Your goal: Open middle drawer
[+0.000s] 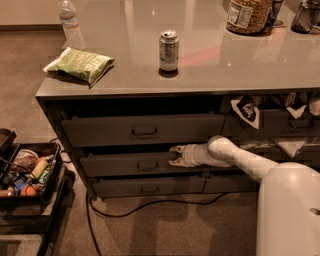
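The middle drawer (120, 166) is the wide dark grey one between a taller drawer (100, 132) above and a slim drawer (115, 188) below. Its small rectangular handle (147, 165) sits at the centre of the front. The front stands slightly out from the cabinet, and its inside is hidden. My gripper (174, 155) is at the upper right part of this front, just right of the handle. It points left with its fingers spread. One fingertip (175, 149) is at the drawer's top edge and the other lies lower, against the front.
On the counter (210, 70) are a can (169, 50), a green snack bag (80, 64), a water bottle (70, 25) and a jar (248, 15). A black cart (25, 175) of items stands at the left. A cable (150, 206) lies on the floor. My white arm (287, 215) is at the lower right.
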Robot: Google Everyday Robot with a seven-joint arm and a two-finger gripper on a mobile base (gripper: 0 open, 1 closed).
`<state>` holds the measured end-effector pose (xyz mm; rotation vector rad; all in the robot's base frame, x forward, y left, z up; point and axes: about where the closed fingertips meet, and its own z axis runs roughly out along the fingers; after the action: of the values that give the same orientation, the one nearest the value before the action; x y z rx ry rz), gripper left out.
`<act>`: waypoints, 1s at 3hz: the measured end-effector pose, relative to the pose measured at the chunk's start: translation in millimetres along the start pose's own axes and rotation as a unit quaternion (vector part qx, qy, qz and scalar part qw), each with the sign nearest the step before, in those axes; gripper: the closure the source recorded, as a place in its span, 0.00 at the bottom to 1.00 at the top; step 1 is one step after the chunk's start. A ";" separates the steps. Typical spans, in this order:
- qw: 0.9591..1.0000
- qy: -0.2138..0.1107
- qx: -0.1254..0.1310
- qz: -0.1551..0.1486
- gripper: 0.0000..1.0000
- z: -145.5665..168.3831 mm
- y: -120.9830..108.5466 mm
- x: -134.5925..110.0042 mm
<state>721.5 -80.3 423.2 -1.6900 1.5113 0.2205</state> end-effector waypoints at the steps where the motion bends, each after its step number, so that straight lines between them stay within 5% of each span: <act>1: 1.000 -0.002 -0.009 0.002 0.78 -1.1 2.9 -1.5; 2: 0.998 -0.009 -0.060 0.022 0.85 -8.0 27.1 -6.6; 3: 0.997 -0.011 -0.070 0.028 0.82 -9.7 28.3 -7.0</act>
<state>690.9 -79.4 420.7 -1.7500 1.5588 0.3801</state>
